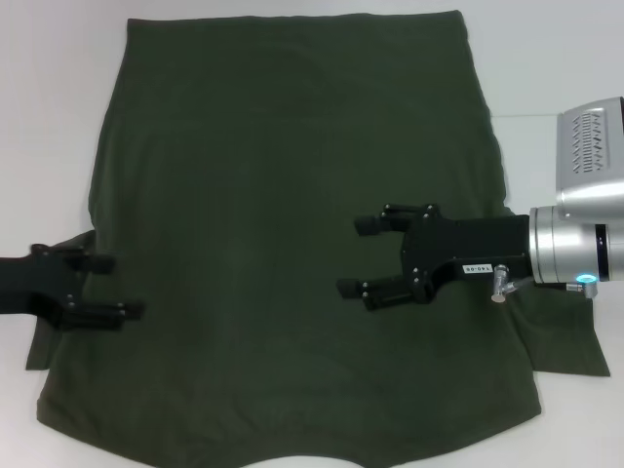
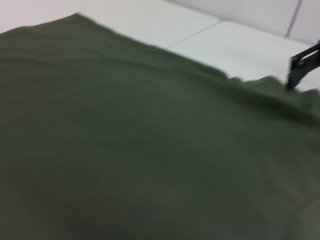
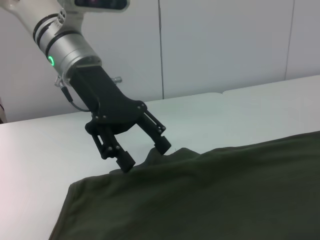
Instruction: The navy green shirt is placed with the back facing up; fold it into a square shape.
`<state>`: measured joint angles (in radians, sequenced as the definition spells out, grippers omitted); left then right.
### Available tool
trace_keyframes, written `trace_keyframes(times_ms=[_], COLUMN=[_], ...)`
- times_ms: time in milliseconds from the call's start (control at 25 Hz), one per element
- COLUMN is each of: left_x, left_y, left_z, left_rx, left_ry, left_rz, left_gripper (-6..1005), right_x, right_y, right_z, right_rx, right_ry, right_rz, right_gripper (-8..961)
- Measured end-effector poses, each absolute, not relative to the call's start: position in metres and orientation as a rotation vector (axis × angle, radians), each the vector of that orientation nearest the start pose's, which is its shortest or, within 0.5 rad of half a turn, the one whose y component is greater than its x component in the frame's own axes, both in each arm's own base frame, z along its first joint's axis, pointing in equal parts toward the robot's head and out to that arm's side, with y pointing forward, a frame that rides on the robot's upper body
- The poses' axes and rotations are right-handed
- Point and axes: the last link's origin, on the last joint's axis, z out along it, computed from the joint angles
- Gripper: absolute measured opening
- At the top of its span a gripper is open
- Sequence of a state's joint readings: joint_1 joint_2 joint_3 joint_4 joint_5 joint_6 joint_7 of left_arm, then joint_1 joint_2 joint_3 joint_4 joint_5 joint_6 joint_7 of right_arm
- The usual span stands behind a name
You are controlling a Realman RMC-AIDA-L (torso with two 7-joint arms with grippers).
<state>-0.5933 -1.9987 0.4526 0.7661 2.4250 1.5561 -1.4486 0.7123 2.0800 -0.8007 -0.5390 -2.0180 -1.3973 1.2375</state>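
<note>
The navy green shirt [image 1: 283, 195] lies spread flat on the white table, plain back up, with its neck edge nearest me and a sleeve out to each side. It fills the left wrist view [image 2: 125, 150] and the lower part of the right wrist view [image 3: 210, 200]. My left gripper [image 1: 115, 288] is open at the shirt's left edge by the sleeve. In the right wrist view the left gripper [image 3: 145, 155] has its fingertips in the air above that edge. My right gripper [image 1: 359, 256] is open above the right middle of the shirt.
White table [image 1: 49, 97] shows bare to the left, to the right and beyond the shirt's far hem. A seam in the table top [image 1: 526, 115] runs off to the right. A pale wall [image 3: 225, 45] stands behind the table.
</note>
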Motion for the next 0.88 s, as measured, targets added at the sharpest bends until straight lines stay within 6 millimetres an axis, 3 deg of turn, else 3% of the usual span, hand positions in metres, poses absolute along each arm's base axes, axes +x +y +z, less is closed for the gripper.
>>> trace_keyframes(times_ms=[400, 880], left_x=[-0.332, -0.339], left_y=[0.355, 0.364], left_z=[0.077, 0.084], left_rx=[-2.549, -2.506], left_ry=[-0.706, -0.684], left_rz=[0.007, 0.130], left_gripper=[872, 802], right_x=[0.213, 0.212], right_y=[0.370, 0.369], right_z=[-0.037, -0.039], right_rx=[-2.846, -2.845], right_ry=[0.322, 0.339], right_rz=[0.557, 0.574], right_gripper=[946, 947])
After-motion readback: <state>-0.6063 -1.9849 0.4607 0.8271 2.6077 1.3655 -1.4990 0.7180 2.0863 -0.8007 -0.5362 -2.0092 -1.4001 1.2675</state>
